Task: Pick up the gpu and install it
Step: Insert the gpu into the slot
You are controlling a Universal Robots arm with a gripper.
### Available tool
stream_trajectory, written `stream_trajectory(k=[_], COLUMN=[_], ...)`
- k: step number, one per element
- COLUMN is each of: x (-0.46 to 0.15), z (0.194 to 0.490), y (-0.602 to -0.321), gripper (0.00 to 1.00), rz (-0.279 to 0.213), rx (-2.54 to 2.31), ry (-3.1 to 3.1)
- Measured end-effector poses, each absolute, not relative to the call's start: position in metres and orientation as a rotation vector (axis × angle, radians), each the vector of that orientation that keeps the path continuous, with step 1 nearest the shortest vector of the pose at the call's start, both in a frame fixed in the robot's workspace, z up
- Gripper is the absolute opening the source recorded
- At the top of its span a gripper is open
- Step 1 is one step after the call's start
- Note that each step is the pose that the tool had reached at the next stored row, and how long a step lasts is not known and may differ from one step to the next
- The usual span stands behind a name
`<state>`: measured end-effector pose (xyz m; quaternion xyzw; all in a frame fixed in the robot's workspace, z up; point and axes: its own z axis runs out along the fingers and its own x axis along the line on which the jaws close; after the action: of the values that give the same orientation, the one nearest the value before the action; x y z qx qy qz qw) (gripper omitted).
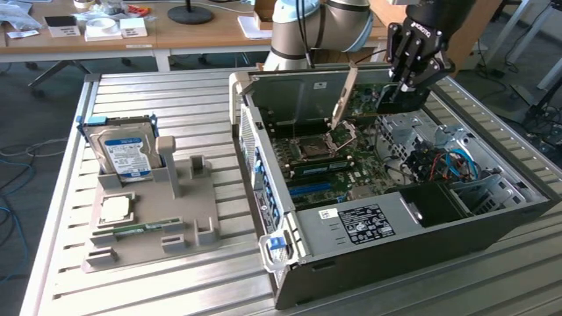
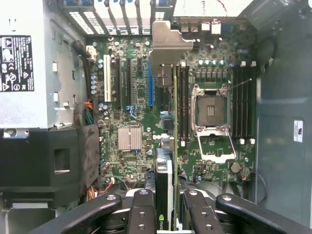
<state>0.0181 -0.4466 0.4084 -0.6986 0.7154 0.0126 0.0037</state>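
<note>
My gripper [image 1: 406, 84] hangs over the open computer case [image 1: 290, 263], shut on the gpu [image 1: 397, 100]. The card is held on edge, its silver end bracket [image 1: 344, 97] slanting down toward the motherboard [image 1: 330, 155]. In the wrist view the gpu [image 2: 165, 183] runs edge-on between the two black fingers [image 2: 141, 214], and its bracket [image 2: 168, 44] reaches toward the case's rear slots. The card floats above the board, close beside the blue slot [image 2: 150, 85] and the memory slots [image 2: 183, 102]. I cannot tell whether it touches the board.
A grey fixture [image 1: 154, 217] to the exterior view's left of the case holds a hard drive [image 1: 127, 155], a processor chip [image 1: 116, 209] and a memory stick [image 1: 141, 228]. The open processor socket [image 2: 211, 109], power supply [image 1: 364, 224] and cables [image 1: 448, 164] crowd the case.
</note>
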Motion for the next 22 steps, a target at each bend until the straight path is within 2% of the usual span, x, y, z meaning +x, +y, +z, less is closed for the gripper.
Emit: stream_trajectory(k=[22], x=[0.002], z=[0.401], y=[-0.447], gripper=[0.27], rz=[0.038], rx=[-2.215], ry=[2.216])
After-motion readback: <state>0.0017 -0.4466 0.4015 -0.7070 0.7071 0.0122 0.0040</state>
